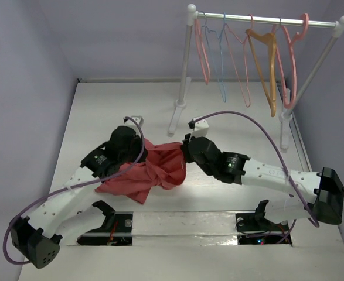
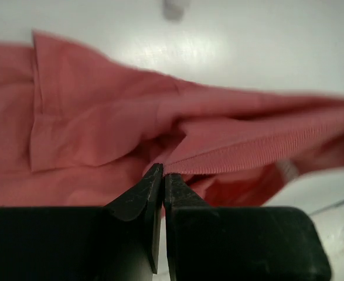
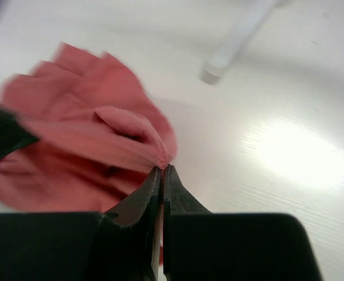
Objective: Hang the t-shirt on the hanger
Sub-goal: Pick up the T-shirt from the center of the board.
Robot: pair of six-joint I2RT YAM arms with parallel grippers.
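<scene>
From above, the t-shirt [image 1: 151,172] lies bunched mid-bench [image 1: 101,111] between both arms; the hanger [image 1: 304,24] hangs on the rail [image 1: 265,20] at 1 o'clock, well apart. Left wrist: the left pincer [image 2: 162,173] is closed, seemingly pinching the ribbed edge at 12 o'clock. Right wrist: the right pincer [image 3: 162,170] clamps a stitched fold, with the cloth spreading toward 10 o'clock.
</scene>
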